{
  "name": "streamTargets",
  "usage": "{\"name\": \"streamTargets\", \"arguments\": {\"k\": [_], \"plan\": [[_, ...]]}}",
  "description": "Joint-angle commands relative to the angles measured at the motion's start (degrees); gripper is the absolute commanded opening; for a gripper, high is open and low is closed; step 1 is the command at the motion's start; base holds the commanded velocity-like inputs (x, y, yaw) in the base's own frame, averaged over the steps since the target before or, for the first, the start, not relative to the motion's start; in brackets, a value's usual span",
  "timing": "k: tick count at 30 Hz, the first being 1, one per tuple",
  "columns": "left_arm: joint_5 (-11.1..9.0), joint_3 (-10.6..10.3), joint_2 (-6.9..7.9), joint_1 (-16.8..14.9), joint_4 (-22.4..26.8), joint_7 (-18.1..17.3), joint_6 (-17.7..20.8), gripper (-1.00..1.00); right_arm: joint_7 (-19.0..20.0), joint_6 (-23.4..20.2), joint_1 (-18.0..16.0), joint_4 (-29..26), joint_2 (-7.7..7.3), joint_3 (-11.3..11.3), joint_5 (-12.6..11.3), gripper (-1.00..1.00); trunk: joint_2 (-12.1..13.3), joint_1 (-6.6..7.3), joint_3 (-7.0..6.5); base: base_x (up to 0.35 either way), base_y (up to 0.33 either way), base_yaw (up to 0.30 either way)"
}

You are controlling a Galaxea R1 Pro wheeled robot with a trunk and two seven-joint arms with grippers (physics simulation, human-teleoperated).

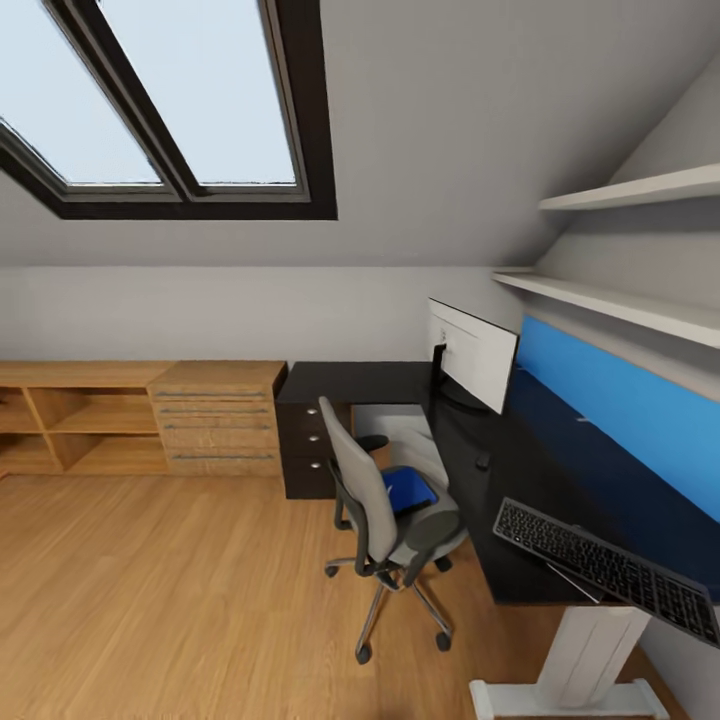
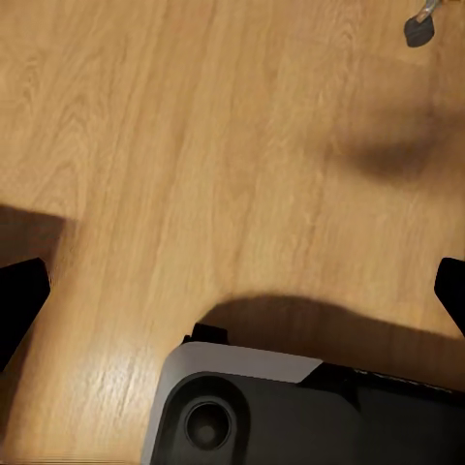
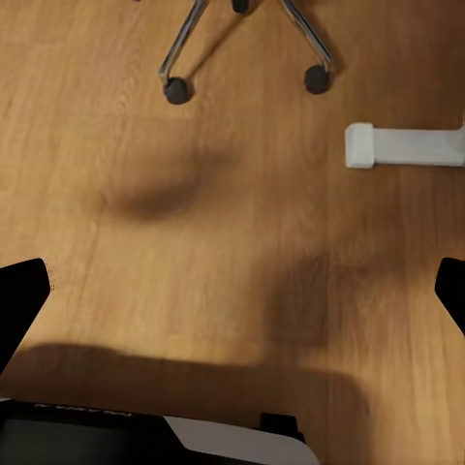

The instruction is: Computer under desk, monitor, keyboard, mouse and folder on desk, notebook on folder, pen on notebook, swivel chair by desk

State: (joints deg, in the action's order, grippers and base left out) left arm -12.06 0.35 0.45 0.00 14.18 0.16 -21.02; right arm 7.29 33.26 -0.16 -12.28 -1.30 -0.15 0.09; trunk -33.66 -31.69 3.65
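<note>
- Left wrist view: we see the left gripper (image 2: pixel 232 286) over bare wood floor (image 2: pixel 194 145); one dark finger (image 2: pixel 19 295) sits at each picture edge, so the fingers are spread wide with nothing between them. They touch nothing.
- Right wrist view: the right gripper (image 3: pixel 232 286) is likewise spread wide, fingers (image 3: pixel 21 295) at the edges, holding nothing, above the same floor.
- In that right wrist view we note two chrome legs and casters of the swivel chair (image 3: pixel 242 48) and one white foot (image 3: pixel 402 145) of the desk, lying apart from the casters.
- Head view: the swivel chair (image 1: pixel 385 500) stands on the floor just beside the black surface of the desk (image 1: pixel 520 470), its back turned toward us.
- The blue folder (image 1: pixel 408 488) lies on the chair seat, partly hidden by the backrest.
- The monitor (image 1: pixel 472 352) stands upright on the surface near the corner, white back toward us.
- The keyboard (image 1: pixel 605 568) rests at the near end of the surface, overhanging the edge; a thin pale object lies just beside it, too small for us to identify.
- A small dark object on the surface between monitor and keyboard may be the mouse (image 1: pixel 483 462); we cannot confirm.
- A light-wood shelf and drawer unit (image 1: pixel 140 415) lines the wall under the skylights (image 1: pixel 160 100); what its open compartments hold we cannot make out, and its drawers are shut.
</note>
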Motion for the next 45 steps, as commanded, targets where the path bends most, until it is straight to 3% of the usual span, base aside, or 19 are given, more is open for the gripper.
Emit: {"name": "streamTargets", "arguments": {"k": [1, 16, 45], "plan": [[-0.16, 0.01, -0.01, 0.00, 0.06, 0.00, -0.07, 1.00, 0.18, 0.14, -0.02, -0.02, -0.01, -0.03, 0.00, 1.00, -0.08, -0.02, 0.09, 0.000, 0.000, 0.291], [-0.32, -0.04, 0.00, 0.00, 0.46, -0.32, -1.25, 1.00, 0.18, 0.14, -0.02, 0.10, -0.52, -0.03, 0.00, 1.00, -0.08, -0.02, 0.11, 0.000, 0.000, 0.242], [-0.33, -0.17, -0.59, 0.00, 0.50, 0.44, -1.02, 1.00, 0.18, 0.14, -0.02, 0.34, -0.97, 0.06, 0.00, 1.00, -11.71, -6.39, 5.32, 0.000, 0.000, 0.005]]}}
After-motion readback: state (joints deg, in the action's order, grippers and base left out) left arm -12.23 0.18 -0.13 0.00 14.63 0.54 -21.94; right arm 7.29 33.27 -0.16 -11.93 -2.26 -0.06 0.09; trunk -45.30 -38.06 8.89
